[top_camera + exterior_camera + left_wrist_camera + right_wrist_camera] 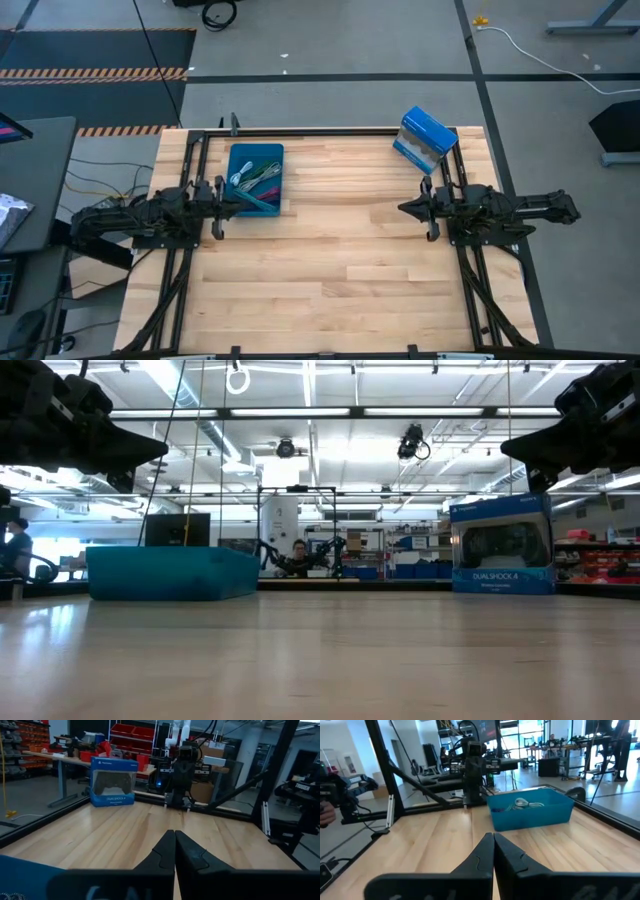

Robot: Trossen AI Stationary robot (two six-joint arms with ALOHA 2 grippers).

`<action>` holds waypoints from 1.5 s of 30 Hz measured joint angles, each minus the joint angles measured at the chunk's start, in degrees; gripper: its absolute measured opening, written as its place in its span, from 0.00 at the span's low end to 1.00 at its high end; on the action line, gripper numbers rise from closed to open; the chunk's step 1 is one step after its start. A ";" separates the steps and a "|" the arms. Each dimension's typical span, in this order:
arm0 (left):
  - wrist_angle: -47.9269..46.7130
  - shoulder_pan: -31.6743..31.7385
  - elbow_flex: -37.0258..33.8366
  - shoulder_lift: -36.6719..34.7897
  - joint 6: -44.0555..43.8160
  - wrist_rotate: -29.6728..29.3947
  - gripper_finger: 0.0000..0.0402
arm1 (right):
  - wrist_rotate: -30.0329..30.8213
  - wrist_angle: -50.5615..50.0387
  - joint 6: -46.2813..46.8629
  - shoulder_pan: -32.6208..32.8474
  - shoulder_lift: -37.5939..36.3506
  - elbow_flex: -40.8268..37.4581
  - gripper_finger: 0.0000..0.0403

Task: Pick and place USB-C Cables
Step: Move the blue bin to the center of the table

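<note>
- While both arms wait, the left gripper (243, 197), fingers pressed together on nothing, sits at the blue tray (241, 153) near the table's upper-left edge; the USB-C cables (257, 178) lie inside.
- Across bare wood (340, 250), the right gripper (404, 208) is likewise clenched and empty.
- The low view reads the box (502, 547): "DUALSHOCK 4".

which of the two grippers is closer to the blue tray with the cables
The left gripper: its closed fingers reach the blue rectangular tray of coiled cables. The right gripper sits across the table.
</note>
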 joint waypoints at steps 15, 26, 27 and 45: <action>0.86 0.02 -0.02 0.00 0.17 1.62 0.01 | 0.04 0.06 -0.72 -0.02 0.00 0.00 0.03; 1.23 0.02 -0.02 -0.01 0.09 1.75 0.01 | -0.02 0.06 0.71 -0.02 0.00 0.00 0.03; 1.28 0.02 -0.02 -0.01 0.07 1.77 0.01 | -0.02 0.06 0.73 -0.02 0.00 0.00 0.03; 2.34 0.02 -0.02 -0.02 0.15 1.84 0.01 | 4.92 11.53 -4.07 -0.27 4.55 0.05 0.03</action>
